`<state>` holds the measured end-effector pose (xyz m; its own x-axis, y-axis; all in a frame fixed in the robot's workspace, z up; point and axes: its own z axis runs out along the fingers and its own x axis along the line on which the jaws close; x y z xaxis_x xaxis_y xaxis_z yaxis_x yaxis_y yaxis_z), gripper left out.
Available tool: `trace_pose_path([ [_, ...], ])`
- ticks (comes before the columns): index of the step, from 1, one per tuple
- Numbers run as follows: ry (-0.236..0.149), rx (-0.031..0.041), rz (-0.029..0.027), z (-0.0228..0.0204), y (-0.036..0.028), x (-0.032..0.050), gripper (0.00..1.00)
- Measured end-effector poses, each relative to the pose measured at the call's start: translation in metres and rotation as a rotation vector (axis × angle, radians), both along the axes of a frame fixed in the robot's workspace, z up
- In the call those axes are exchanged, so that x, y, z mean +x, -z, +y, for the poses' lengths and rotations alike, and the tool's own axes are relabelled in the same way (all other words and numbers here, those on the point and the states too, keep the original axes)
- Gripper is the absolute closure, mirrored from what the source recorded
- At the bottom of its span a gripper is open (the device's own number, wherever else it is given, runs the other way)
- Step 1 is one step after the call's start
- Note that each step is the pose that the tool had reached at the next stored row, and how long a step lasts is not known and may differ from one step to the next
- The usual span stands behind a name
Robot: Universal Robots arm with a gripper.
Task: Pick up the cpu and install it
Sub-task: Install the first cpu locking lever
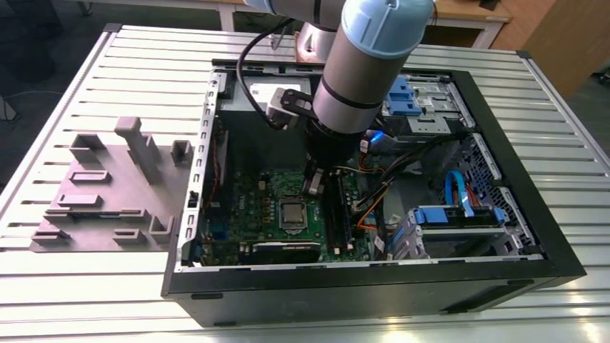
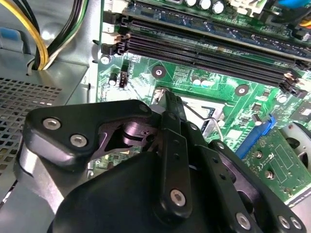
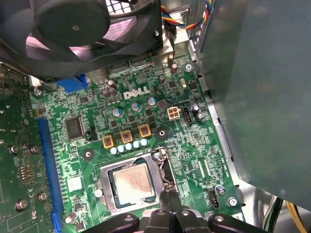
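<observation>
CPU, a small flat square chip with a silvery-grey metal top point(image 3: 131, 182), is seen lying flat inside the square socket point(image 3: 127, 209) on the green motherboard point(image 3: 146, 104) in the first wrist view; in the exterior view the same chip point(image 1: 291, 213) is found in the socket near the middle of the board, within the open black computer case point(image 1: 515, 143). No part of the black gripper point(image 3: 169, 201) is closed on the chip. The gripper's fingertips are seen pressed together, clenched on nothing, just beside the socket's edge next to the thin metal lever point(image 3: 167, 172); whether the lever is touched cannot be told. In the second wrist view the black gripper linkage point(image 2: 165, 160) is shown low over the board, with the long black memory slots point(image 2: 204, 46) beyond it. In the exterior view the arm's light blue and grey body point(image 1: 367, 64) is reached down into the case, and a grey plastic fixture tray point(image 1: 114, 189) is set on the slatted metal table point(image 1: 57, 107), towards the exterior view's left
</observation>
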<state>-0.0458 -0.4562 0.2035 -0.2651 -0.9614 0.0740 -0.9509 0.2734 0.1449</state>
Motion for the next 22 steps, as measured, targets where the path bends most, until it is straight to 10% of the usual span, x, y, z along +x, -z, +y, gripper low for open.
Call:
trace_pose_path([
  [8,0.000,-0.0483,0.0025,-0.0030,-0.0004,0.0011,0.90],
  [13,0.000,-0.0662,0.0030,-0.0068,-0.0003,0.0018,0.90],
  [22,0.000,-0.0677,0.0029,-0.0114,-0.0003,0.0019,0.90],
])
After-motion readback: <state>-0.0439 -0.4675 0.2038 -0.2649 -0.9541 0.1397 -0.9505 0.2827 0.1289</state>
